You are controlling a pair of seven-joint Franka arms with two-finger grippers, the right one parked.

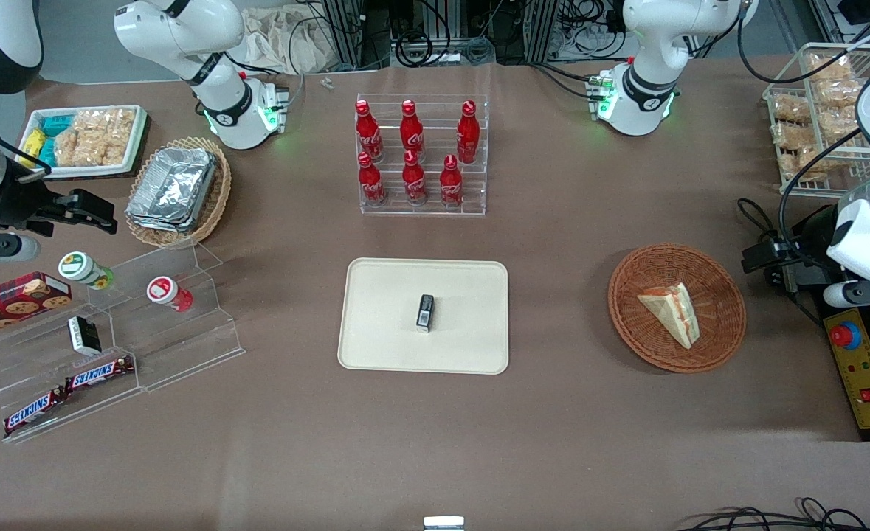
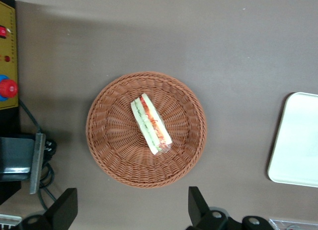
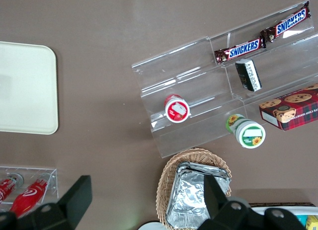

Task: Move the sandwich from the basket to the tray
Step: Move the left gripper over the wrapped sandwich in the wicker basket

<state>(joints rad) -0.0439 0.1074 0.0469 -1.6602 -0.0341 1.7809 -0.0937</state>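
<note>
The sandwich [image 1: 671, 310], a white bread wedge with red filling, lies in the round reddish-brown basket [image 1: 626, 324]. The left wrist view looks down on the sandwich [image 2: 150, 123] in the basket [image 2: 114, 150]. The left arm's gripper [image 1: 763, 257] hangs open and empty above the table, beside the basket toward the working arm's end. Its fingers [image 2: 67, 205] stand wide apart outside the basket rim, and the gripper [image 2: 131, 199] touches nothing. The cream tray [image 1: 375, 324] lies mid-table with a small black object [image 1: 425, 313] on it. The tray's edge also shows in the left wrist view [image 2: 298, 140].
A yellow control box with a red button [image 1: 862, 369] sits at the table edge near the gripper. A wire rack of snacks [image 1: 818, 110] and an acrylic stand of red bottles [image 1: 420, 158] are farther from the camera. Acrylic steps [image 1: 147, 332] and a tan basket with foil containers [image 1: 176, 192] lie toward the parked arm's end.
</note>
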